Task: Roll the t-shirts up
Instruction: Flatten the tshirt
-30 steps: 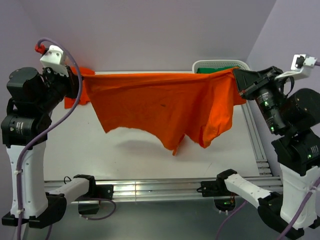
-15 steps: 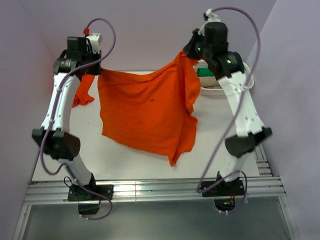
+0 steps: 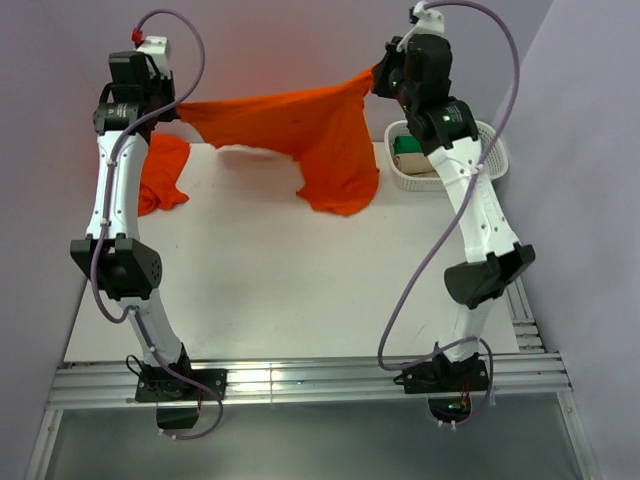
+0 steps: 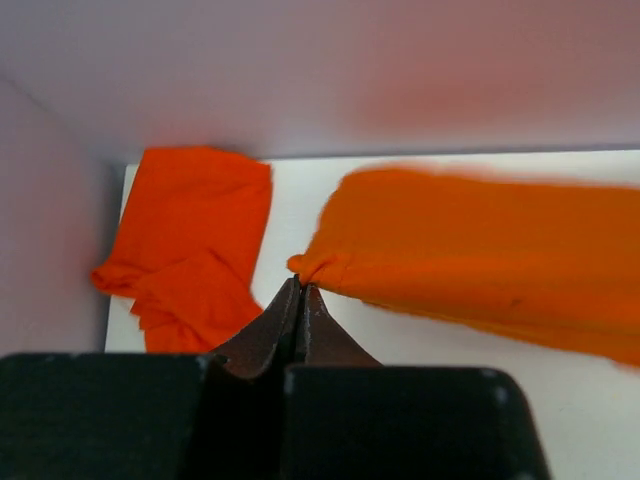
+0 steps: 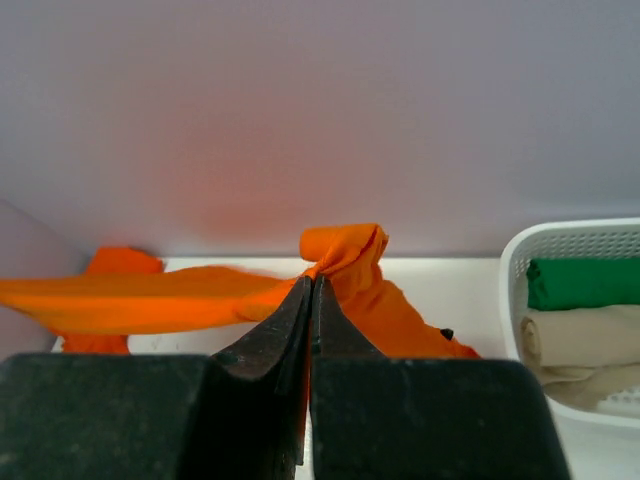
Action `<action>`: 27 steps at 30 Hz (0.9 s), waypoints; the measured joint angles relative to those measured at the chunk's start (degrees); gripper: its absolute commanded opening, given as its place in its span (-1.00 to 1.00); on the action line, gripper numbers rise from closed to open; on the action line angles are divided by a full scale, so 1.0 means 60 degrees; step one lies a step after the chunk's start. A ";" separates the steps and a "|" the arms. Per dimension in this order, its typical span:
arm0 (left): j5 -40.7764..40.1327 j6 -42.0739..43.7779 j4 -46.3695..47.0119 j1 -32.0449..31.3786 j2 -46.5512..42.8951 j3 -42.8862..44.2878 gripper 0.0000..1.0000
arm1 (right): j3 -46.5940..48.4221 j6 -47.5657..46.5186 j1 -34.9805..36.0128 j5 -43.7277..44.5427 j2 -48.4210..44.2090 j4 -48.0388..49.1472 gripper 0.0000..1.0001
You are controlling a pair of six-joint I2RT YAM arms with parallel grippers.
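Left gripper [image 3: 172,107] and right gripper [image 3: 377,78]: both pinched closed on opposite ends of one orange shirt [image 3: 300,130], held aloft over the far side of the table [image 3: 280,280].
Shirt: stretched between the raised arms, sagging to a low fold at right; half a second ago it hung broader and nearer, reaching toward mid-table. Both arms now stand taller and farther back. Second shirt [image 3: 160,180]: crumpled on the far-left table, below the left gripper, as before. Basket [image 3: 490,150]: white mesh, far right, holding green and beige folded cloths.
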 measured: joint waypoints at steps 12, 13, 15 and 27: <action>0.0433 0.0776 0.0401 0.1421 -0.2353 -0.4943 -0.99 | -0.6499 0.0408 0.0036 0.1311 -0.4754 0.1242 -1.00; 0.0517 0.0903 0.0459 0.1421 -0.2619 -0.5512 -0.99 | -0.7060 0.0506 0.0047 0.1290 -0.4994 0.1268 -1.00; 0.0710 0.1107 0.0550 0.1388 -0.3151 -0.6601 -0.99 | -0.8098 0.0729 0.0106 0.1239 -0.5322 0.1206 -1.00; 0.3155 0.2561 0.0958 -0.0750 -0.4204 -1.0131 -0.03 | -1.0677 0.1632 0.1224 0.1282 -0.4962 0.0911 -1.00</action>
